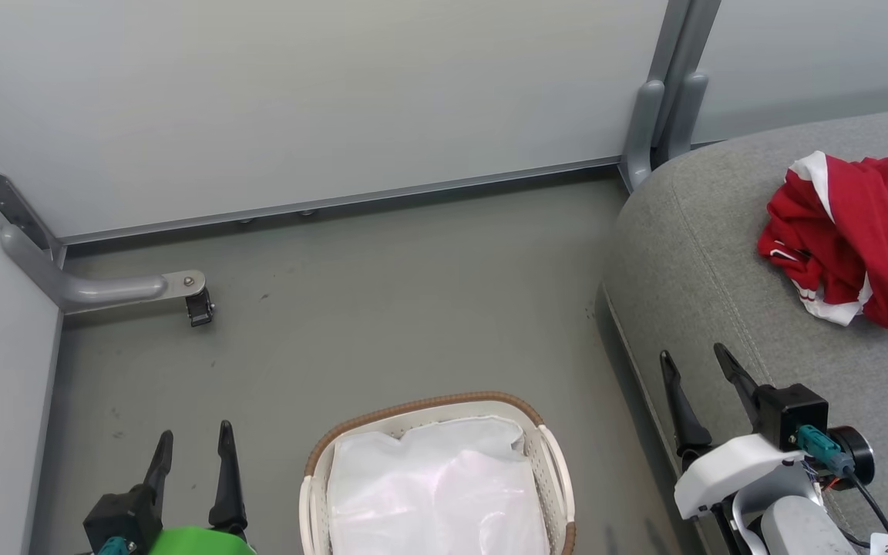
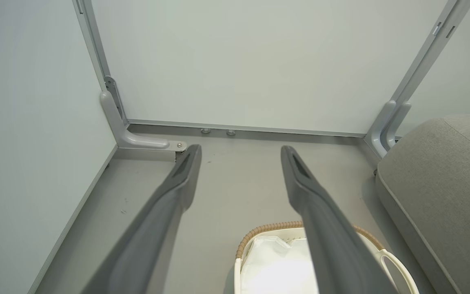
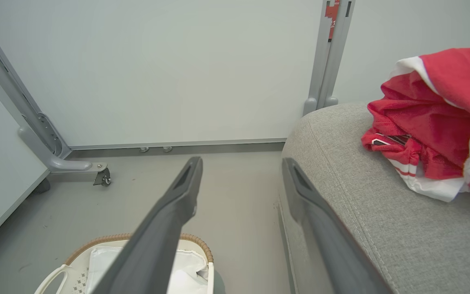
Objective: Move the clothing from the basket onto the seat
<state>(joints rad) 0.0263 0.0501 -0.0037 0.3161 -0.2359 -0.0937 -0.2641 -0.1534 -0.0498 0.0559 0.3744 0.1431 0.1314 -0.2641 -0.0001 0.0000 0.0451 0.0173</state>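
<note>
Both grippers hang empty near the robot. The left gripper [image 1: 195,432] is at the lower left over bare floor [image 1: 382,308], its two dark fingers spread wide and touching nothing. The right gripper [image 1: 694,353] is at the lower right with its fingers equally parted, poised over the left edge of the seat [image 1: 706,254] and holding nothing. Between them stands the basket [image 1: 421,406] on the floor, its brown rim curving round a crumpled white liner [image 1: 436,486]. Its oval is cut by the frame's bottom edge, so its long axis cannot be told. The left wrist view adds a looped handle [image 2: 398,265] on the basket's side towards the seat, and the right wrist view shows the handle [image 3: 53,279] on the opposite side. Beyond the right gripper the clothing [image 1: 868,231] lies in a crumpled red heap on the grey seat, well apart from the basket. Its white-trimmed edge is turned towards the robot and the heap runs off the frame's right edge. The right wrist view brings out a black-and-white patch [image 3: 390,140] tucked under the lowest fold and red stripes on the white hem. The seat's stitched seam runs away towards the far wall [image 1: 321,100], where a grey post [image 1: 664,116] meets the seat's rounded corner. At the far left a bracket foot with a caster [image 1: 199,306] rests on the floor.
</note>
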